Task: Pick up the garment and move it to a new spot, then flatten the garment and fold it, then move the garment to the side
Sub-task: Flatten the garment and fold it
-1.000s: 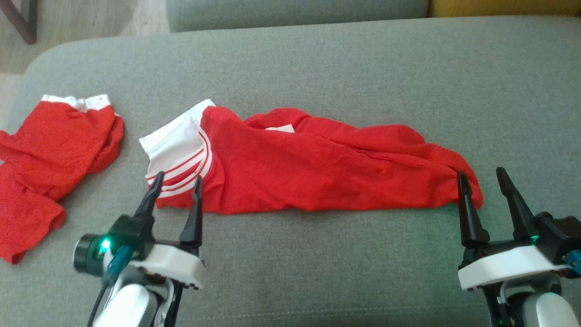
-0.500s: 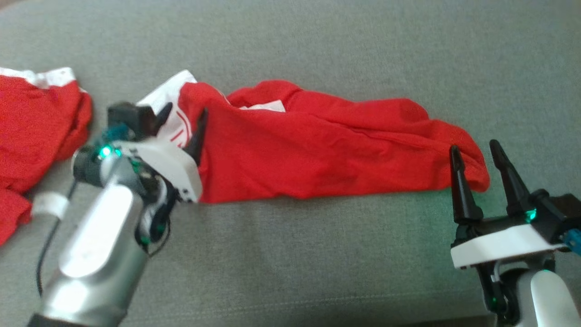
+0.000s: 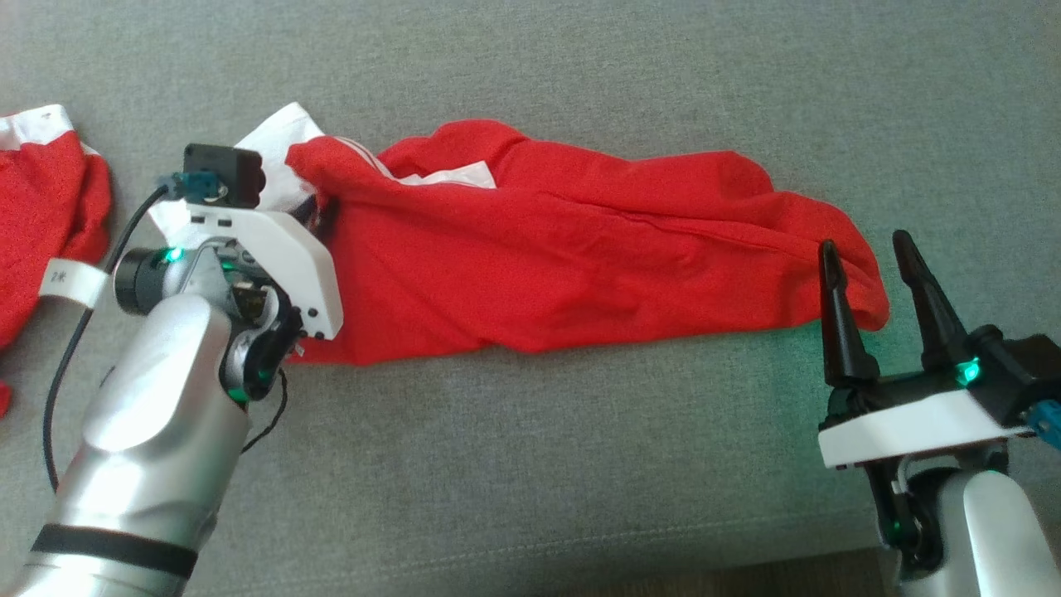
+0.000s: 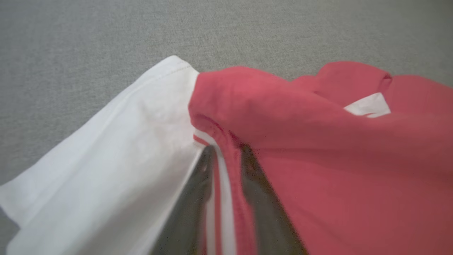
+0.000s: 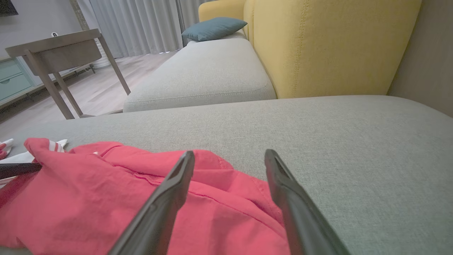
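The red garment [image 3: 580,257] lies stretched left to right across the grey sofa cushion [image 3: 580,464], its white sleeve with red stripes [image 3: 278,137] at the left end. My left gripper [image 3: 319,207] is down on the seam between sleeve and red body. In the left wrist view its fingers [image 4: 251,170] pinch a raised fold of striped and red cloth [image 4: 226,141], so the left gripper [image 4: 228,156] is shut on the garment [image 4: 336,159]. My right gripper [image 3: 862,242] stands open at the garment's right end, its left fingertip over the hem. The right gripper [image 5: 229,153] has nothing between its fingers above the garment [image 5: 106,191].
A second red and white garment [image 3: 41,215] lies crumpled at the far left of the cushion. Beyond the cushion stand a yellow sofa back [image 5: 329,46], another grey seat with a blue pillow [image 5: 212,28] and a wooden table [image 5: 53,46].
The head camera has tilted down and closer. My left gripper went forward onto the sleeve seam and closed on a fold of it, bunching the cloth upward. The right gripper stays open.
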### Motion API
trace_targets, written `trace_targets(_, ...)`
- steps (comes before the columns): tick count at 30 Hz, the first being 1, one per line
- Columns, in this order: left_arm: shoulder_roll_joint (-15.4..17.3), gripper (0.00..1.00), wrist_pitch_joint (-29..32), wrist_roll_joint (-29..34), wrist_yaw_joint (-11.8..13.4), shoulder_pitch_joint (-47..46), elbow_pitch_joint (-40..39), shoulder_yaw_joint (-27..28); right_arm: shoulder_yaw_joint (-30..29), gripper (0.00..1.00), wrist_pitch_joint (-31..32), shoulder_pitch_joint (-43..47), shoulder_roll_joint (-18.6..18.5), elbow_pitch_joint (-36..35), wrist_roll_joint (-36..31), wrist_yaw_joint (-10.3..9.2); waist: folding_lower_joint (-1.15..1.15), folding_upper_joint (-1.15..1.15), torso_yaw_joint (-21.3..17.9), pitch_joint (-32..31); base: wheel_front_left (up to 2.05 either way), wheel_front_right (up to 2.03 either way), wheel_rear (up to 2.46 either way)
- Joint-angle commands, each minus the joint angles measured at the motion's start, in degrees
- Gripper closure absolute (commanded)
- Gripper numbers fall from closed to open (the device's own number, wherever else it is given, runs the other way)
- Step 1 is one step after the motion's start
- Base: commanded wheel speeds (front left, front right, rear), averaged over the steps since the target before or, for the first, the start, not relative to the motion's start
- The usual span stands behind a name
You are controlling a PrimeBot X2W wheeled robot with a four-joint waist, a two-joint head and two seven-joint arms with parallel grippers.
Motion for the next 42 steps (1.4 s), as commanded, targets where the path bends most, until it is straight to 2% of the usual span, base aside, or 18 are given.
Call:
trace_targets(1,2.05,1.00,-0.08,-0.04,-0.02,-2.90,-1.14,1.89,1.50,0.00,-0.64,-1.54,-0.26,-1.69,0.49,0.44,0.00,0.00,-0.05,0.12,0.00,0.00,0.00)
trace_targets(7,1.85,1.00,-0.95,0.21,-0.32,-3.49,1.02,1.26,1.30,0.00,-1.12,-2.18,-0.26,-1.05,0.64,0.44,0.00,0.00,0.13,0.35,0.00,0.00,0.00)
trace_targets(12,1.86,1.00,-6.55,1.55,0.30,-3.38,-0.89,1.37,1.03,0.00,-1.34,-2.21,-0.26,-0.49,0.64,0.44,0.00,0.00,0.45,-0.32,0.00,0.00,0.00)
trace_targets(17,2.16,1.00,-14.02,3.89,3.41,-0.50,-7.78,1.91,0.18,0.00,-1.25,-1.45,-0.26,-0.25,0.71,0.44,0.00,0.00,1.36,-1.68,0.00,0.00,0.00)
trace_targets(20,2.62,1.00,-16.28,4.72,5.36,3.63,-13.47,1.81,0.00,0.00,-1.00,-1.08,-0.26,-0.31,0.72,0.44,0.00,0.00,1.83,-2.53,0.00,0.00,0.00)
trace_targets(25,4.26,1.00,-17.10,6.08,8.44,13.45,-23.26,0.37,-0.52,0.00,-0.59,-0.33,-0.26,-0.81,0.70,0.44,0.00,0.00,2.72,-3.39,0.00,0.00,0.00)
trace_targets(30,5.30,1.00,-16.44,5.81,9.81,22.37,-28.18,-1.65,-0.69,0.00,0.07,0.02,-0.26,-1.28,0.54,0.44,0.00,0.00,3.52,-3.81,0.00,0.00,0.00)
trace_targets(35,4.91,1.00,-16.42,5.11,10.56,27.77,-25.65,-3.39,-0.60,0.00,0.72,0.13,-0.26,-1.70,0.35,0.44,0.00,0.00,4.06,-4.32,0.00,0.00,0.00)
trace_targets(42,3.08,1.00,-19.33,3.58,9.62,29.13,-19.09,-3.79,-1.01,0.00,1.19,0.59,-0.26,-1.98,0.08,0.44,0.00,0.00,4.14,-5.04,0.00,0.00,0.00)
